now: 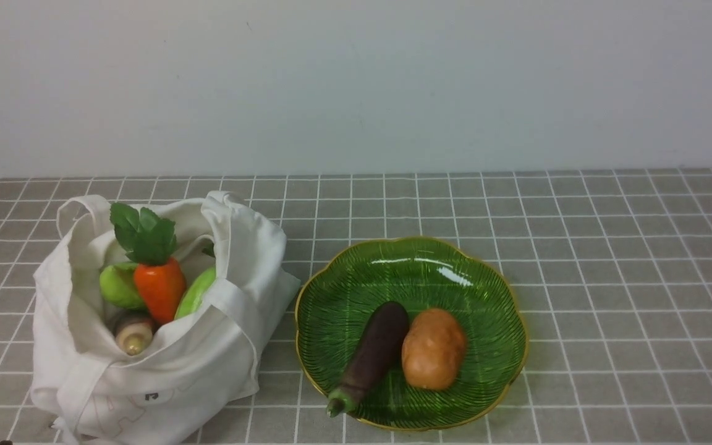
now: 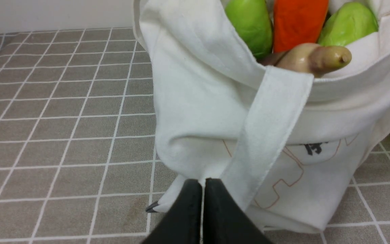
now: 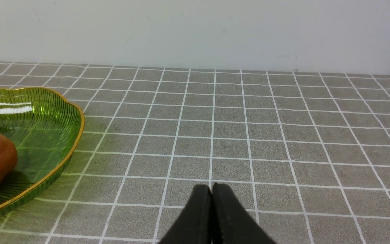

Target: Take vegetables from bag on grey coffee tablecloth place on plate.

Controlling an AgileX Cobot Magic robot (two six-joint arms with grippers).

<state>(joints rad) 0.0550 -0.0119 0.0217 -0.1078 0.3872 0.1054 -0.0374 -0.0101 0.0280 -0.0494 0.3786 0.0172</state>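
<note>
- The bag (image 2: 215, 112) bears a small dark print (image 2: 315, 148) on its front, at the right of centre in the left wrist view; it looks like a brushed character, too blurred to read.
- Thin orange outline drawing (image 2: 284, 176) beside and below that print; no letters can be made out in it.
- In the front view the same print (image 1: 151, 396) shows as a tiny dark mark at the lower left, unreadable.
- No other text, label, brand or number can be read.

Bare tablecloth (image 1: 628, 296) lies open right of the plate (image 1: 331, 290); the bag (image 1: 220, 346) stands just beside the plate's left, its handle (image 1: 232, 309) crossing the mouth.
</note>
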